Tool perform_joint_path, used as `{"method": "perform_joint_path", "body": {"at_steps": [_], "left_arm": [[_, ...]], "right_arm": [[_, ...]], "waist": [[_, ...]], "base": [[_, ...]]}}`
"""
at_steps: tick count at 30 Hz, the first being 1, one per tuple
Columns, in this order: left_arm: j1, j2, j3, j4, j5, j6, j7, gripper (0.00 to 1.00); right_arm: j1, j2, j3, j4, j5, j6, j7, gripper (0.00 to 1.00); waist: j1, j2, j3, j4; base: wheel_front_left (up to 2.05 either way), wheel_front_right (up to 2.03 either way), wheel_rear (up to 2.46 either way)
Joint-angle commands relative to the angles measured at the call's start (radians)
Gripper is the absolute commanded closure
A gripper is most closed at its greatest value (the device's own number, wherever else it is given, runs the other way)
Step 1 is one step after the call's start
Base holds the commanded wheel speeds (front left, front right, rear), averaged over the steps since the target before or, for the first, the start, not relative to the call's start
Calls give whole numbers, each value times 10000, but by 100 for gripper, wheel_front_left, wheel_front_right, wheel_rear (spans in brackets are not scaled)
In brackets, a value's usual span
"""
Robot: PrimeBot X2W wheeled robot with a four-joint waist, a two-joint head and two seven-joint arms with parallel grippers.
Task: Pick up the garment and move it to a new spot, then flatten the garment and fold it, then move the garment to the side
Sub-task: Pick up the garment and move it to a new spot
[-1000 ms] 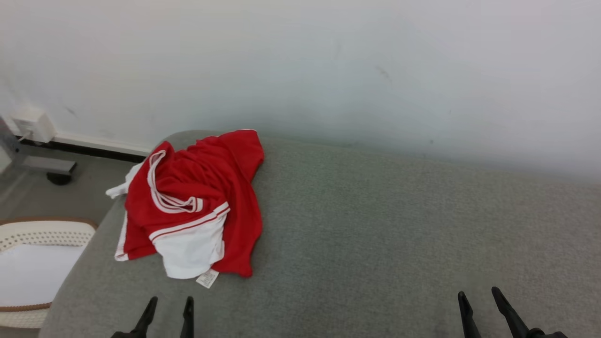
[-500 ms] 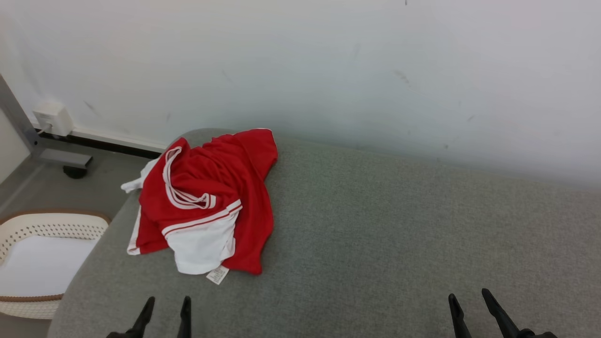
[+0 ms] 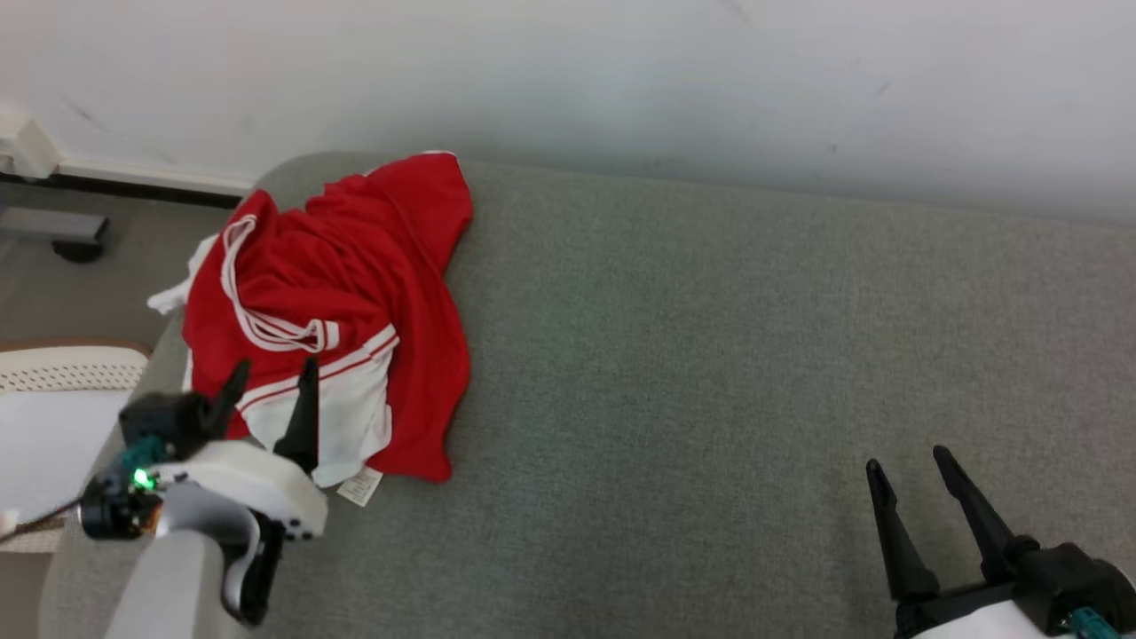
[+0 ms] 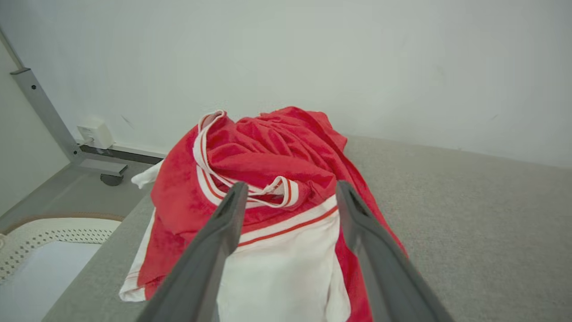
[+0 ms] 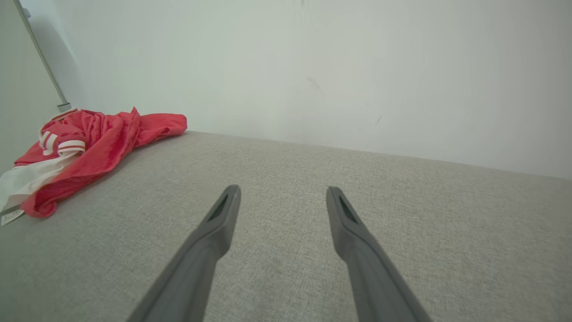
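Left hand (image 3: 275,362) advanced over garment (image 3: 373,257); spread wide, empty.

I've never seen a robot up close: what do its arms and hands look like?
The left gripper and right gripper each have two long black tapering fingers. Behind the left one sit a rounded white casing, a green light and a pale grey forearm.

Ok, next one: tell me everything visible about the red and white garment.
The garment is red, soft-looking fabric with a white panel, white-and-red striped trim and a small white label at its near edge. It lies crumpled in a loose heap, unfolded, on the far-left corner of the grey upholstered surface, one white bit hanging past the left edge. The open left gripper hovers at its white panel; contact is unclear.
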Motion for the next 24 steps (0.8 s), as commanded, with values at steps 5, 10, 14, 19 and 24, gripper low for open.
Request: {"method": "perform_joint_path", "body": {"at_steps": [5,10,14,19,24], "left_arm": [[-1824,203,406,947,-834,-92,1211,0],[-3015,499,601,1791,-1170,-12,2168,0],[-3691,672,566,2477,-1232,38,2636,0],[-4285,785,389,3429,-1091,185,3018,0],[-4523,863,298,4293,-1035,356,3242,95]], "right_arm": [[-833,-222,58,-177,-68,-21,7,0],[-1341,-309,167,-207,-78,-21,7,0],[-1711,-390,304,-198,-57,-21,7,0],[-2046,-507,410,-111,-25,-21,9,0],[-2036,-486,375,-18,-29,-21,11,0]], "waist": [[-1,0,1980,-488],[-1,0,2685,-643],[-1,0,3096,-817],[-1,0,3392,-1051],[-1,0,3403,-1179]], "base": [[0,0,0],[0,0,0],[0,0,0],[0,0,0],[0,0,0]]}}
